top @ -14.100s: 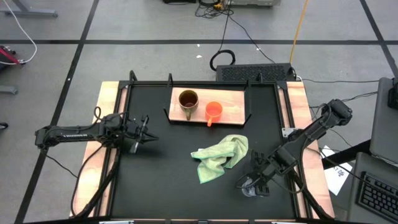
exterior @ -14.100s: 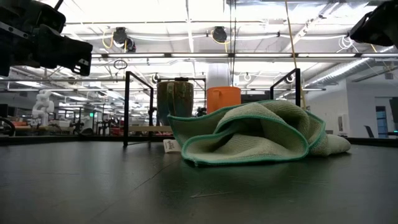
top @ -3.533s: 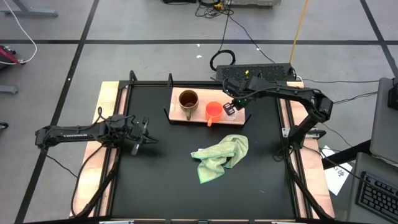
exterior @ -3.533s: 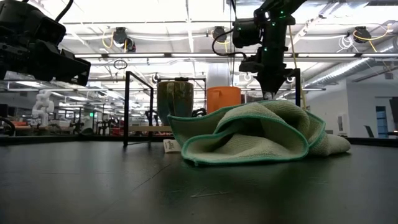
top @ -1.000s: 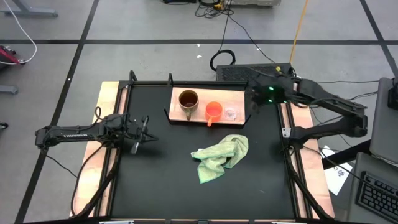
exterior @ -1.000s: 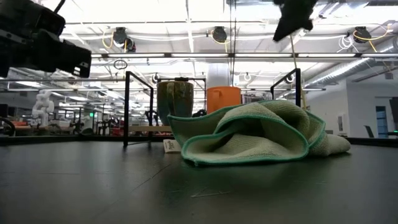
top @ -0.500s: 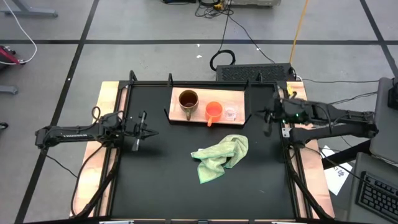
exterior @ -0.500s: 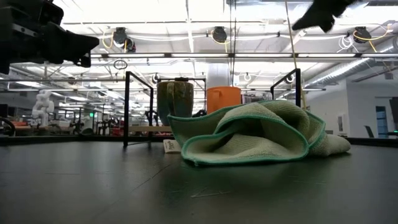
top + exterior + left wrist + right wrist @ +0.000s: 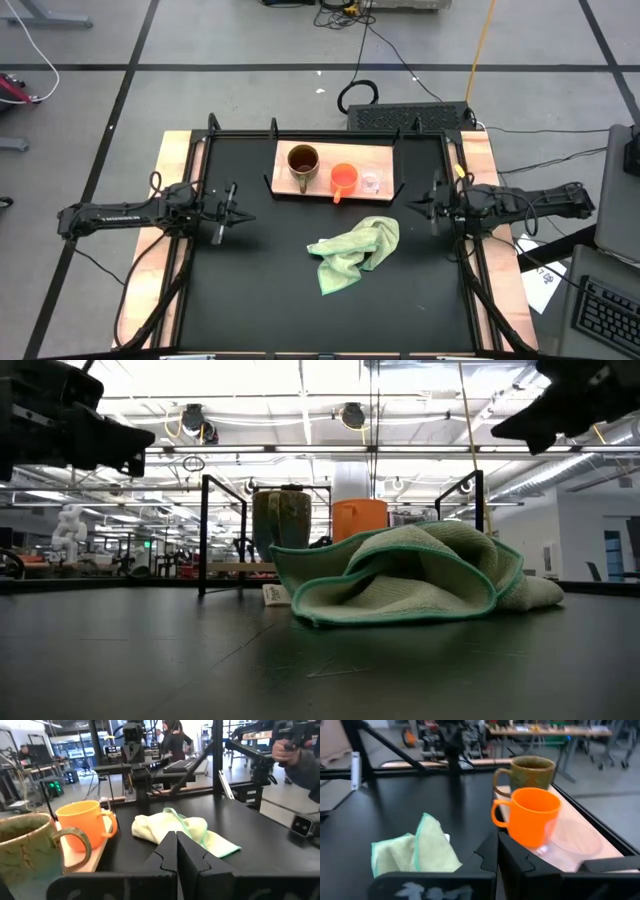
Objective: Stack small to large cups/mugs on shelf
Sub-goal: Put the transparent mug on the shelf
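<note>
The wooden shelf (image 9: 335,172) lies at the table's far middle. On it, in a row from left to right, stand the brown mug (image 9: 303,160), the orange cup (image 9: 344,178) and the clear glass cup (image 9: 371,183), each on its base. My left gripper (image 9: 238,212) hovers shut near the table's left edge, pointing right. My right gripper (image 9: 420,207) hovers shut near the right edge, pointing left. Its wrist view shows the orange cup (image 9: 535,815), the brown mug (image 9: 530,770) and the glass cup (image 9: 572,840) ahead of its shut fingers (image 9: 497,851).
A crumpled light green cloth (image 9: 355,252) lies on the black tabletop near the middle, between the grippers and on the near side of the shelf. Black brackets (image 9: 205,535) stand at the shelf's ends. Wooden side rails (image 9: 150,270) run along the table's left and right edges.
My right gripper has swung away from the shelf's right end toward the table's near edge. It now hovers by the right edge, pointing left. The three vessels and the cloth have stayed where they were.
</note>
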### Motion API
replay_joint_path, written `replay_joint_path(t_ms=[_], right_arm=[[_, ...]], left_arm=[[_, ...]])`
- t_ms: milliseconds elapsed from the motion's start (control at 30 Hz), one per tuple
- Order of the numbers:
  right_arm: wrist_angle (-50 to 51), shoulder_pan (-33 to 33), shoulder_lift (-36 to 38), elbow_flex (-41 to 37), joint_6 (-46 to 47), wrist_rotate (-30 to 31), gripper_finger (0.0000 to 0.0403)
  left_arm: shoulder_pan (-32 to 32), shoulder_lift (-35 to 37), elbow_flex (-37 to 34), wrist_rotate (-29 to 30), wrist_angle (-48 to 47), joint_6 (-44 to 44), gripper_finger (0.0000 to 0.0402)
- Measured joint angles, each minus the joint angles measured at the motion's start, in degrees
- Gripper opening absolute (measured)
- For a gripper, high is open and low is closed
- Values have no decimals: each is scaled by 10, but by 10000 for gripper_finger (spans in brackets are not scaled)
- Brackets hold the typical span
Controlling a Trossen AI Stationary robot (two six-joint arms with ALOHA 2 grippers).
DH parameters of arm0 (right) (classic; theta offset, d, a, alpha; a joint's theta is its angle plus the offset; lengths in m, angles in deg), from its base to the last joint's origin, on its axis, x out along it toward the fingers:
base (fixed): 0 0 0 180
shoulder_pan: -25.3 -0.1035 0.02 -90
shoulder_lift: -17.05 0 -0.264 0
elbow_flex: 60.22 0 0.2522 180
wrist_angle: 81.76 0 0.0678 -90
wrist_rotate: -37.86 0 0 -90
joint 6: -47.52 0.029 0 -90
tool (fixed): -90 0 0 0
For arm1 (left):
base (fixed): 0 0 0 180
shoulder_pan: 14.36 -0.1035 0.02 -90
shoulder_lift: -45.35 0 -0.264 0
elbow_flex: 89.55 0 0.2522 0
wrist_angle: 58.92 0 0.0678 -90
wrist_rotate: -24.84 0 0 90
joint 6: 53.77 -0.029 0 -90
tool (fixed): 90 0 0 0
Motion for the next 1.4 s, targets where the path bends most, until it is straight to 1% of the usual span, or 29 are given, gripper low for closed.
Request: replay_joint_path(t_ms=[100, 167, 300, 533, 700, 833, 900, 1033, 1233, 1333, 1400], right_arm=[[-56, -13, 22, -42, -9, 0, 0], [-72, -20, 33, -63, -10, -1, 0], [-75, -35, 46, -90, -10, -2, 0], [-116, -66, 62, -131, -21, -1, 0], [-132, -75, 74, -150, -22, -1, 0], [-149, -81, 85, -169, -45, 0, 0], [-169, -81, 92, -183, -58, 0, 0], [-252, -81, 101, -213, -82, 0, 0], [-267, -61, 96, -220, -92, 0, 0], [-282, -38, 97, -220, -96, 1, 0], [-286, -17, 96, -221, -93, 1, 0]], left_arm=[[0, 0, 0, 0, -4, 10, 0], [0, 0, 0, -1, -5, 19, 0], [0, 0, 0, -24, -23, 41, 0], [0, 0, 0, -18, -47, 39, 0], [0, 0, 0, -18, -49, 40, 0], [0, 0, 0, -18, -63, 41, 0], [0, 0, 0, -18, -69, 41, 0], [0, 0, 0, -19, -73, 39, 0], [0, -1, 0, -20, -76, 19, 0], [0, -1, 0, -17, -81, 10, 0], [-3, -1, 0, -3, -82, 6, 0]])
